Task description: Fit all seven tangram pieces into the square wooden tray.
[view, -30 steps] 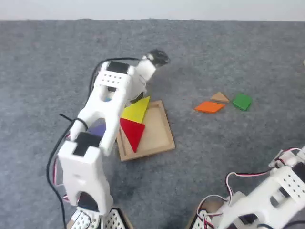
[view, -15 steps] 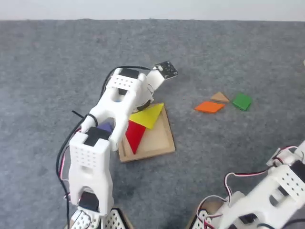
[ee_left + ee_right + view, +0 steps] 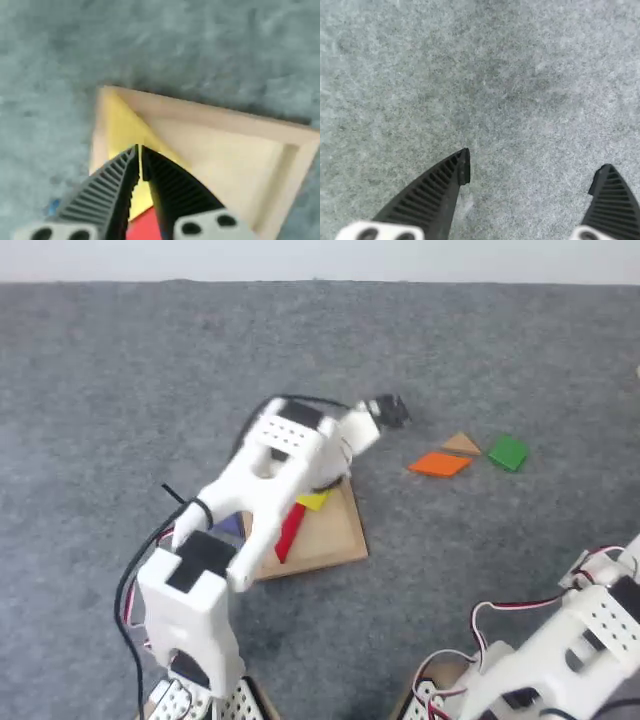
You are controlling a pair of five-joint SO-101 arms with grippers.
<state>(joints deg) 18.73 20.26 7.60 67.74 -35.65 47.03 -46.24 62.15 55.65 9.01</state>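
The square wooden tray [image 3: 332, 532] lies at mid-table, with my left arm [image 3: 285, 445] stretched over it. A yellow triangle [image 3: 117, 125] lies in one corner of the tray [image 3: 215, 116], and my left gripper [image 3: 139, 148] is shut with its tips down on that triangle. A red triangle [image 3: 289, 527] lies beside it in the tray and shows as a red patch [image 3: 145, 231] under the fingers. Only a sliver of the yellow triangle [image 3: 314, 501] peeks out from under the arm. My right gripper [image 3: 535, 172] is open over bare grey carpet.
An orange parallelogram [image 3: 440, 464], a tan triangle [image 3: 461, 444] and a green square [image 3: 508, 453] lie on the carpet right of the tray. A purple piece [image 3: 227, 525] sits by the tray's left side. The right arm [image 3: 575, 645] is at the lower right corner.
My left arm has swung to the right over the tray. The yellow triangle has moved with it from the tray's far left edge toward the far right corner and is now mostly covered.
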